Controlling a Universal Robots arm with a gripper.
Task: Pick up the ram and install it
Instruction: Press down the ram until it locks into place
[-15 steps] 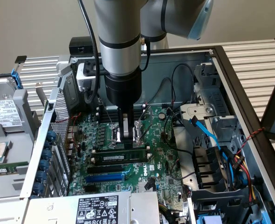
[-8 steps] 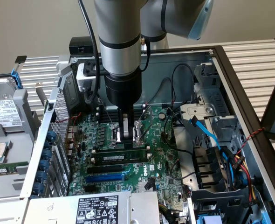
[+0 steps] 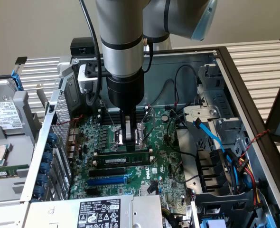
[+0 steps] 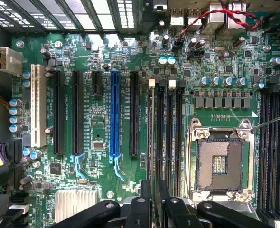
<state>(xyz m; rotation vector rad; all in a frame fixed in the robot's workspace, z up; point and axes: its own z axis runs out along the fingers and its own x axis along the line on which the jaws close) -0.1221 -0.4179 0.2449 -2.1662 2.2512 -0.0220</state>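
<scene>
The ram [image 3: 123,159] is a long green stick with a white label, standing on edge along the black memory slots [image 4: 171,133] of the motherboard [image 4: 97,57]. My gripper [image 3: 131,141] comes straight down onto the middle of its top edge, just in front of the CPU socket [image 4: 220,164]. In the wrist view the two dark fingers [image 4: 145,206] are drawn in to a narrow gap, in line with the memory slot nearest the blue expansion slot [image 4: 114,114]. The gripper [image 4: 155,204] is shut on the ram. How deep the stick sits in the slot is hidden.
The metal case walls [image 3: 235,80] enclose the board. A drive cage with blue and black cables [image 3: 211,135] fills the exterior view's right. A labelled power supply [image 3: 99,213] sits at the front. A hard drive [image 3: 4,118] lies outside the case on the exterior view's left.
</scene>
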